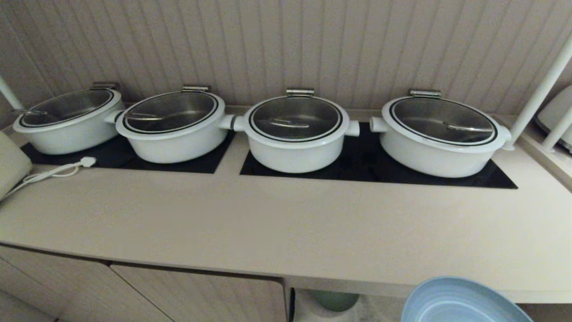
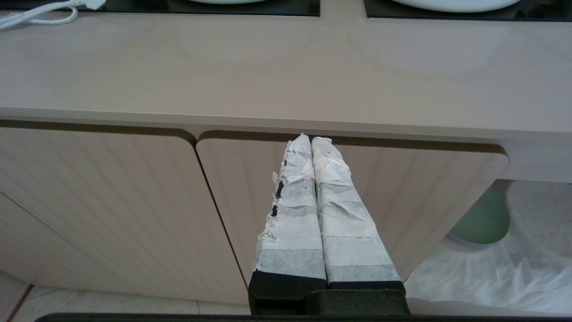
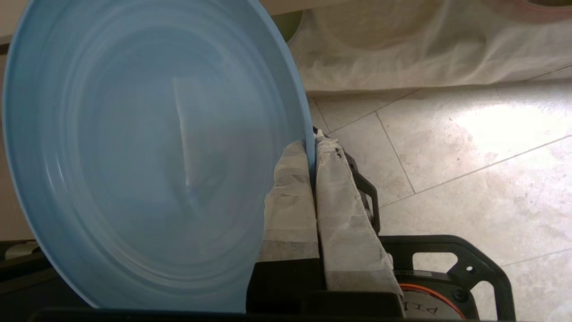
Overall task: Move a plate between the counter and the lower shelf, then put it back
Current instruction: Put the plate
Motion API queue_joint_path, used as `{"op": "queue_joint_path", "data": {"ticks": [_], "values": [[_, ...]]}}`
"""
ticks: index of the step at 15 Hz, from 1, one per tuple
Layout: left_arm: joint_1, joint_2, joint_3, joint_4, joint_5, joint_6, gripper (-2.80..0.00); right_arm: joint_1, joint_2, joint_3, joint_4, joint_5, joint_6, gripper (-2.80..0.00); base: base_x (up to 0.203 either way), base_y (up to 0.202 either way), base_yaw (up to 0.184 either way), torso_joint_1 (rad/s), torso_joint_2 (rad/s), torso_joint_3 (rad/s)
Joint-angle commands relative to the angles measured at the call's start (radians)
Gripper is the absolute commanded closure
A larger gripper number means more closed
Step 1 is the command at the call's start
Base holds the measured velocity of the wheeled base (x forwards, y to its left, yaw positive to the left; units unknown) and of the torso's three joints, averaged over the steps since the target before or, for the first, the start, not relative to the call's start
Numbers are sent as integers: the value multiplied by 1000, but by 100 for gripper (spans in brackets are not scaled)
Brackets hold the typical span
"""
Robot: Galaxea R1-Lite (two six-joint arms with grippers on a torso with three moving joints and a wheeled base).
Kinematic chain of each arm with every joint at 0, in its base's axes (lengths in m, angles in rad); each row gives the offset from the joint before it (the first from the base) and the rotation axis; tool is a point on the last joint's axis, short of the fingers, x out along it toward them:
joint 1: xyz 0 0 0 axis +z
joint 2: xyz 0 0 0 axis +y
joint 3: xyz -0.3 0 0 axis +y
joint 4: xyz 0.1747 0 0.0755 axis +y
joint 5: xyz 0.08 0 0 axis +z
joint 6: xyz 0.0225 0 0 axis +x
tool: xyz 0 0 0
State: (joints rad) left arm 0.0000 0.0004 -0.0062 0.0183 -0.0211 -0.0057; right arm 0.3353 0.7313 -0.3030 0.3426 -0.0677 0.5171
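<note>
The right hand [image 3: 313, 147] is clamped on the rim of the plate [image 3: 147, 156], its taped fingers [image 3: 290, 197] pinching the edge from both faces so the plate hangs out sideways from the grip. In the head view the plate [image 1: 460, 302] shows low at the right, in front of the tabletop [image 1: 286, 232] edge and above the level of its surface, out over the floor [image 3: 447, 147] and not resting on anything. The shelf [image 2: 514, 264] with its white cloth [image 3: 424, 49] lies just behind, with a green plate [image 2: 482, 221] already on it. Which way the plate is bound cannot be told here; it is held higher than the tabletop. Either way, the step asks for a firm pinch and a slow, level carry: an edge grip leaves the whole plate levered out from the fingers, so any jerk could make it swivel or slip. Going to the counter, the far rim must clear the thick front edge before it moves inward. Going in, it should slide flat into the open part of the shelf, beside the green plate, without dragging the cloth. The left hand [image 2: 313, 141] is pressed together and empty, parked before the cabinet doors [image 2: 125, 201].
</note>
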Motion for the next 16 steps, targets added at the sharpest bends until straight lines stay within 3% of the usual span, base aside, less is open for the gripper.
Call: {"op": "queue_joint_path", "data": {"ticks": [1,9,16], "values": [[0,0,0,0,0,0,0,2,5,-7,1,-1,-19,0,0,0,0,0,0,0],[0,0,0,0,0,0,0,1,165,-96,-12,6,-37,0,0,0,0,0,0,0],[0,0,0,0,0,0,0,1,439,-300,-16,7,-34,0,0,0,0,0,0,0]]}}
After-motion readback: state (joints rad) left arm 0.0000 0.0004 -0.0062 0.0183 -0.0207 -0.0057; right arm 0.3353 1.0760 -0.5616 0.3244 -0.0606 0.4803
